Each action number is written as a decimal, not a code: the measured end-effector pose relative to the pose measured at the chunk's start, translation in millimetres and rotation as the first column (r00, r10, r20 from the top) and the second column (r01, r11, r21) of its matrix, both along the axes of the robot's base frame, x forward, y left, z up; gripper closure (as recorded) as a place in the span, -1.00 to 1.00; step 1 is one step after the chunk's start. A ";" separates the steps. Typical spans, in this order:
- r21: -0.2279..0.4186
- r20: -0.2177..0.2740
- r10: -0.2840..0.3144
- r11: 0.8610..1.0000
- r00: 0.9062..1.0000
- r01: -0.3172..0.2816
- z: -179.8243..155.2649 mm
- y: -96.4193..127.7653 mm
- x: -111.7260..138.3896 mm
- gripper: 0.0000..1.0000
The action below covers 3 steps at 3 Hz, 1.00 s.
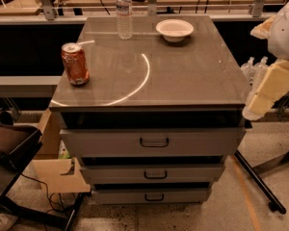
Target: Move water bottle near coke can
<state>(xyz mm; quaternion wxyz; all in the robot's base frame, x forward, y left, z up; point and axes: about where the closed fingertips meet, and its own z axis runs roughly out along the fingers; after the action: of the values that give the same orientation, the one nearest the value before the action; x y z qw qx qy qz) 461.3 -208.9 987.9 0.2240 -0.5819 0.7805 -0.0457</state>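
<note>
The water bottle (pixel 124 12) is tall and clear with a white cap and stands upright at the back edge of the grey cabinet top (pixel 183 76). The coke can (pixel 75 64) is red-orange with a silver top and stands upright near the left edge, well apart from the bottle. Cream and white arm links (pixel 273 83) show at the right edge, beside the cabinet and below its top. My gripper is open at the right edge, and nothing is touching the bottle or the can.
A white bowl (pixel 174 30) sits at the back right of the cabinet top. Three drawers (pixel 154 142) are below, the top one slightly open. Small clear bottles (pixel 254 67) stand behind the right side. A dark chair (pixel 9 143) and cardboard (pixel 55 174) are at the left.
</note>
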 end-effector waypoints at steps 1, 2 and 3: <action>0.145 0.076 -0.047 0.989 0.996 0.035 -6.2 5.9 34.4 -1.00; 0.350 0.124 -0.139 0.933 0.983 0.088 -11.8 18.3 70.1 -1.00; 0.513 0.162 -0.220 0.852 0.962 0.109 -8.7 30.9 97.7 -1.00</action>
<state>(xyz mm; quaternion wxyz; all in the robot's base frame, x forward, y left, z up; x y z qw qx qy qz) 559.0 -178.0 979.2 0.4448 -0.4264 0.7839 0.0761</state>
